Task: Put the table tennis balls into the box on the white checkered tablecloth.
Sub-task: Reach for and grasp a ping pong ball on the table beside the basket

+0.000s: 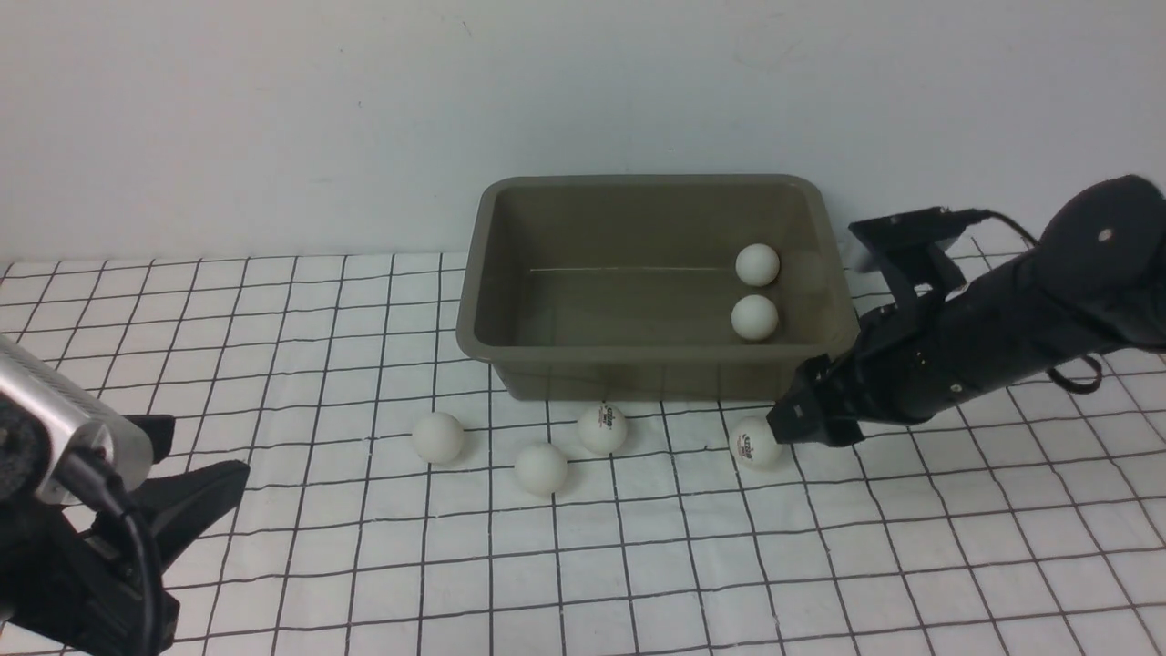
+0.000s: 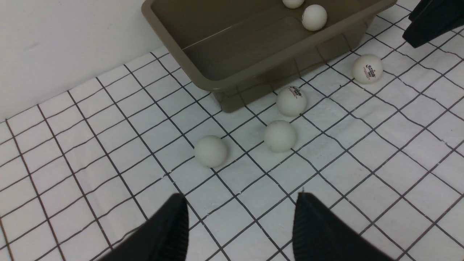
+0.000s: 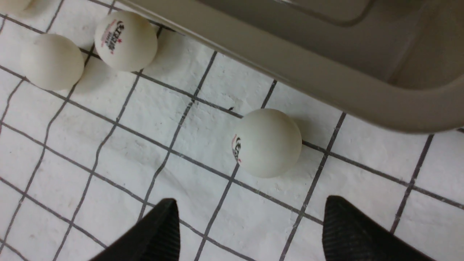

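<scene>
Box point(image 1: 638, 378), far centre on the checkered tablecloth point(image 1: 364, 547), holding two balls point(image 1: 754, 317) at its right end. Four balls point(image 1: 540, 468) lying along its near side. Right tool point(image 3: 250, 214), gaping and empty, hovering just beside the rightmost ball point(image 3: 267, 143); centring squarely over it and closing gently looks advisable. Left tool point(image 2: 241, 214) sitting open, near left.

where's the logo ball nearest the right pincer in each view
Front view: the logo ball lies at the right pincer tip, before the right front corner of the box.
Left wrist view: it sits between the box's corner and the dark right pincer.
Right wrist view: mid-picture, just ahead of the open fingertips.
Shared landmark: the box's front rim.
</scene>
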